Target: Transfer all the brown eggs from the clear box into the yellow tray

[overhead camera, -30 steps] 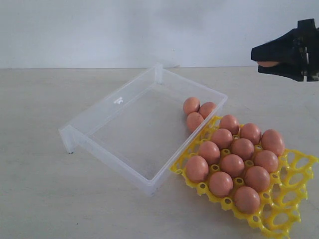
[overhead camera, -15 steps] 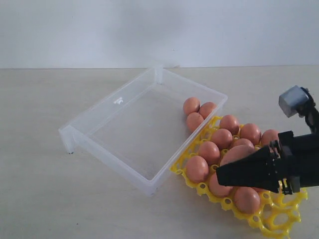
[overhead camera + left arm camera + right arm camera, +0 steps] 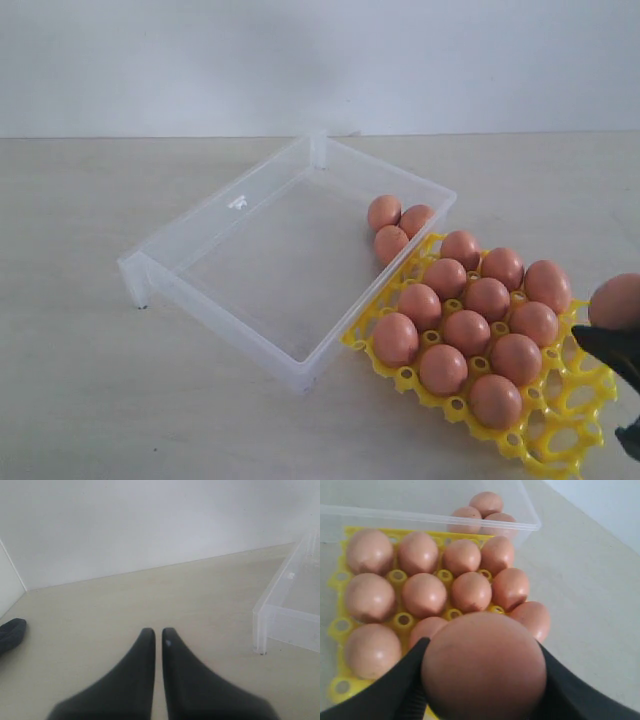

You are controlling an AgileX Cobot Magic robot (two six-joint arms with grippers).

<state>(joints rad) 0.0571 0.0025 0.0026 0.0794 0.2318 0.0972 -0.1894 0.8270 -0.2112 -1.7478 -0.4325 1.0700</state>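
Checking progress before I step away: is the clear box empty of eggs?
No, three brown eggs lie together in one corner of the clear box.

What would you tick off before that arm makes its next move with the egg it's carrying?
1. Grip on held egg by right tool: ok, wedged between both fingers.
2. Free cups in yellow tray: ok, empty ones along its right edge.
3. Held egg lined up above a free cup: cannot tell.
4. Clear box emptied: not ok, three eggs lie in one corner.
5. Left tool out of the way: ok, shut, outside the box.
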